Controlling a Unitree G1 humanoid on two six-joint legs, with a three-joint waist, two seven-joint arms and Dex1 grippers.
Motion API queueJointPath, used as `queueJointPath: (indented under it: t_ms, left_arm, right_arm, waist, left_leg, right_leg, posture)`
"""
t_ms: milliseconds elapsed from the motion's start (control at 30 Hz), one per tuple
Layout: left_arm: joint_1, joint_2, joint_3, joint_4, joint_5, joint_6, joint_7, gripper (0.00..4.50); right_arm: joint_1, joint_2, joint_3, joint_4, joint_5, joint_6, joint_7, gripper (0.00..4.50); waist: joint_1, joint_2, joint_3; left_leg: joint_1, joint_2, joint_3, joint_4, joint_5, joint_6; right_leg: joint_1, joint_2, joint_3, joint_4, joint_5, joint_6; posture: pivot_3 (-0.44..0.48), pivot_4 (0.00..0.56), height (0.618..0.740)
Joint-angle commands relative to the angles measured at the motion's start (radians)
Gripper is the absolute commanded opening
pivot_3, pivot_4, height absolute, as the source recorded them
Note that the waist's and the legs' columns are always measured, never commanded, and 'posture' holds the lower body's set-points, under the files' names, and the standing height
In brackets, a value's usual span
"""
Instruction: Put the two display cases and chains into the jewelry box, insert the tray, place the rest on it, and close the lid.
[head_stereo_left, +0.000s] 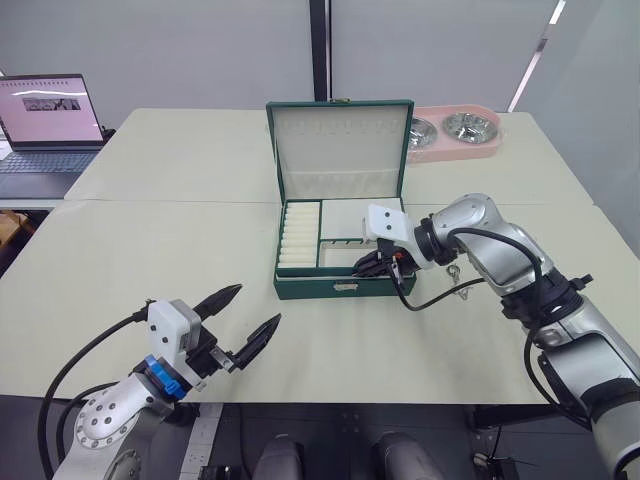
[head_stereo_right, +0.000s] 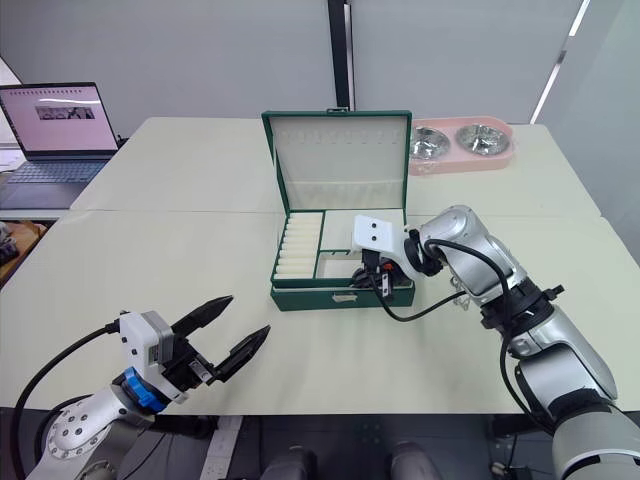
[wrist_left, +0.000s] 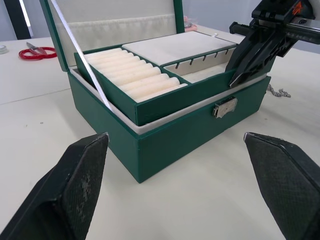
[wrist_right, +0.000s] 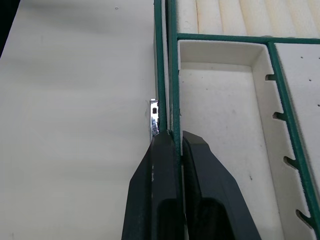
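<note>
Right wrist view shows the right gripper pinched onto the front wall of the tray, which sits tilted in the jewelry box at frame centre. Left gripper hangs open, lower left. Releasing now could leave the tray jammed crooked, blocking the lid.

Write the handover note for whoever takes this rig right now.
Left gripper: jaws open, above the table before the jewelry box, empty.
Right gripper: jaws shut on the front wall of the tray.
The tray sits in the box, tilted, not fully seated. The lid stands open. One chain lies on the table right of the box.
Left: seat tray, put chain on it, close lid. Under the tray: hidden.
</note>
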Motion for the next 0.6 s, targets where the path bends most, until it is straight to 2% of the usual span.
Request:
queueJointPath:
  t_ms: [33, 367, 467, 600]
  left_arm:
    - [-0.006, 0.003, 0.001, -0.033, 0.005, -0.018, 0.001, 4.50]
    - [-0.021, 0.001, -0.004, -0.023, 0.009, -0.015, -0.003, 4.50]
    - [-0.024, 0.001, -0.004, -0.020, 0.010, -0.015, -0.006, 4.50]
    - [-0.028, 0.004, -0.002, -0.021, 0.008, -0.012, -0.009, 4.50]
  right_arm:
    - [-0.003, 0.005, -0.018, 0.025, 0.000, -0.068, 0.025, 0.02]
    - [-0.008, 0.012, -0.031, 0.105, -0.011, -0.148, 0.053, 0.02]
    - [-0.017, 0.029, -0.071, 0.100, 0.025, -0.147, 0.050, 0.76]
    - [-0.017, 0.042, -0.196, 0.057, 0.129, -0.098, 0.031, 1.76]
  waist:
    - [0.000, 0.000, 0.000]
    - [0.001, 0.000, 0.000]
    - [0.001, 0.000, 0.000]
    - [0.001, -0.001, 0.000]
  left_leg:
    - [0.000, 0.000, 0.000, 0.000, 0.000, 0.000]
    - [0.000, 0.000, 0.000, 0.000, 0.000, 0.000]
    - [0.000, 0.000, 0.000, 0.000, 0.000, 0.000]
    - [0.000, 0.000, 0.000, 0.000, 0.000, 0.000]
  right_leg:
    - [0.000, 0.000, 0.000, 0.000, 0.000, 0.000]
    - [0.000, 0.000, 0.000, 0.000, 0.000, 0.000]
    - [0.000, 0.000, 0.000, 0.000, 0.000, 0.000]
    - [0.000, 0.000, 0.000, 0.000, 0.000, 0.000]
  posture:
    - [0.000, 0.150, 0.740]
    - [0.000, 0.150, 0.740]
    - [0.000, 0.150, 0.740]
    - [0.000, 0.150, 0.740]
